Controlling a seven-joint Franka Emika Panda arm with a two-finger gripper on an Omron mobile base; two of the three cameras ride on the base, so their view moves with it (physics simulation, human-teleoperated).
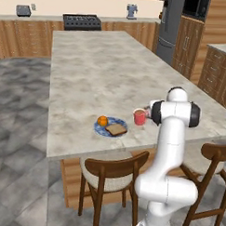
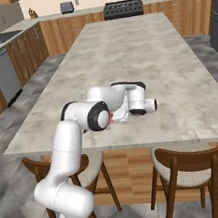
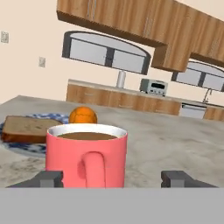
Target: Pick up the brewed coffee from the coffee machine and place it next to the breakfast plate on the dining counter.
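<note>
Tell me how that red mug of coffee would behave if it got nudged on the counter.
The red mug looks rigid and squat, so it would probably slide rather than tip. Coffee sits near the rim, so a sharp push could slop it. The marbled counter looks smooth, so likely little grip.

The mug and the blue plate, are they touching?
Apart. The left base view shows bare counter between the mug and the blue plate.
</note>
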